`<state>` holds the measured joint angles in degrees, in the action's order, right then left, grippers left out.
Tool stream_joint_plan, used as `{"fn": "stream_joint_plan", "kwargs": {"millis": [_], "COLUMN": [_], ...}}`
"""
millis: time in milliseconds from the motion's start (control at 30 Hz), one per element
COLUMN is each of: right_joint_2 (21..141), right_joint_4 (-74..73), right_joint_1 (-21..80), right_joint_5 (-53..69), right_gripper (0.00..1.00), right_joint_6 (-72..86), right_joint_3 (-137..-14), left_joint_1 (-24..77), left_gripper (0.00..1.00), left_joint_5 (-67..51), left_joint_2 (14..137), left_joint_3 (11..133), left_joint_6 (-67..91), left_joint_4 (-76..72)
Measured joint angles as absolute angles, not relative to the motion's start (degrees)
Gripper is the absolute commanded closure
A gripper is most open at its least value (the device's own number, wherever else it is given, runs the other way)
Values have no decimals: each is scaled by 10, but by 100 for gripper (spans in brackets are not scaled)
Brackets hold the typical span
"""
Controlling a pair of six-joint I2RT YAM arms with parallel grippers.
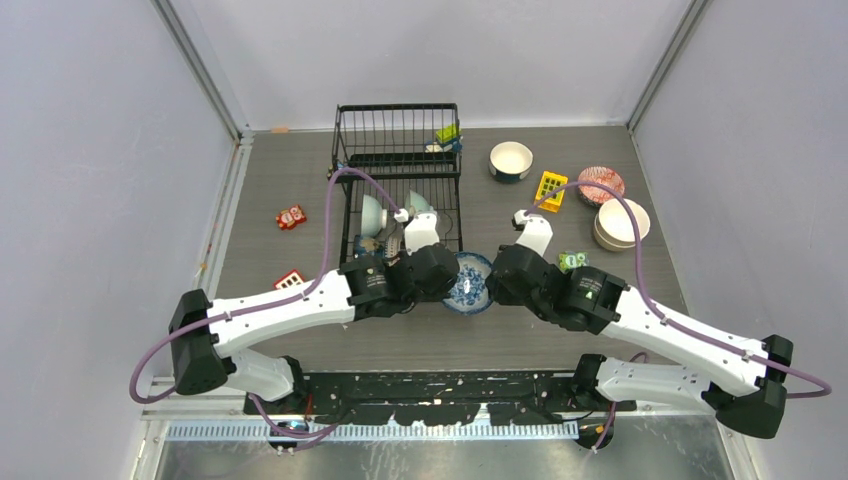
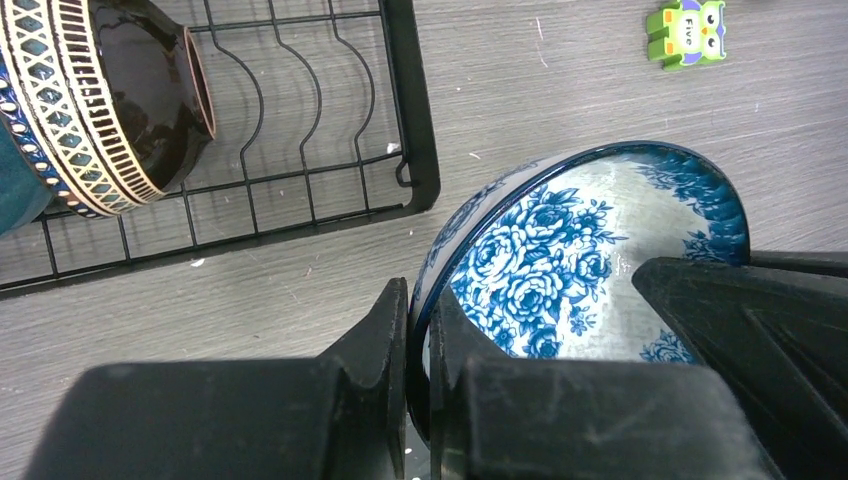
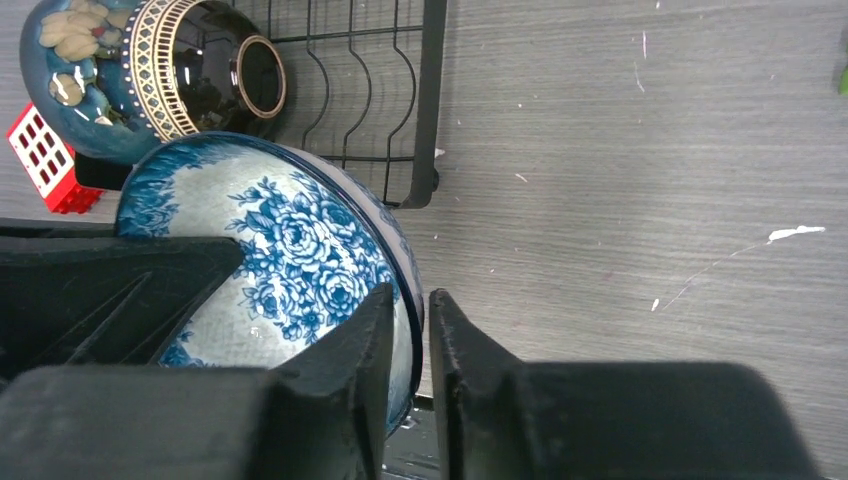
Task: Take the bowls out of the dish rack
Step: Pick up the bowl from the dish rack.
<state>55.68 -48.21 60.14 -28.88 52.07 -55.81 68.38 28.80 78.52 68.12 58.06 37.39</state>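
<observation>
Both arms meet over one piece: the blue-and-white floral ceramic bowl [image 1: 468,283] sits between them, just off the near right corner of the large black wire dish rack [image 1: 400,172], out of the tines and over the grey wood-grain tabletop [image 1: 300,170]. The left end effector [image 2: 418,310] is clenched on the rim, one finger inside the floral face, one outside. The right end effector [image 3: 410,310] straddles the opposite rim, a finger on each side, but whether it is pressing or loose I cannot tell from its wrist view. The bowl is tilted, its painted inside turned towards both wrist cameras, and it is held clear of the tabletop. My read: this is a pass from one arm to the other, midway through unloading this bowl. Across on the right stand a white round bowl [image 1: 511,160], a red-patterned bowl [image 1: 600,183] and a cream ceramic bowl [image 1: 620,225], so that looks like the drop zone. Next up, only one arm should carry: one grip must be firm before the other frees the rim, then the bowl wants levelling and setting down beside those three. Plenty left in the rack too: two pale bowls [image 1: 372,212] on edge, and a dark glazed bowl with a cream lattice band [image 2: 130,100].
</observation>
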Motion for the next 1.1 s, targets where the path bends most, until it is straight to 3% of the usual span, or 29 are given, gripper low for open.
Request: {"fn": "stream_joint_plan", "kwargs": {"millis": [133,467,533,733,800,867,1100], "right_joint_2": [564,611,614,615,615,615,614], "right_joint_4": [-481,-490,-493,-503,-507,-512,-515], "right_joint_1": [601,601,601,601,601,603,602], "right_joint_5": [-291,-295,-295,-296,-294,-289,-292], "right_gripper": [62,64,69,96,99,99,99], "right_joint_6": [509,481,479,470,463,457,460], "right_joint_3": [-576,-599,-599,-599,-599,-599,-599], "left_joint_1": [683,682,682,681,681,680,677], "left_gripper": [100,100,100,100,100,91,25], "left_joint_5": [283,278,278,277,272,268,275], "left_joint_2": [785,790,790,790,790,790,783], "left_joint_3": [681,681,681,681,681,681,681], "left_joint_6": [580,581,582,581,580,578,582], "left_joint_4": [380,389,390,394,396,399,391]}}
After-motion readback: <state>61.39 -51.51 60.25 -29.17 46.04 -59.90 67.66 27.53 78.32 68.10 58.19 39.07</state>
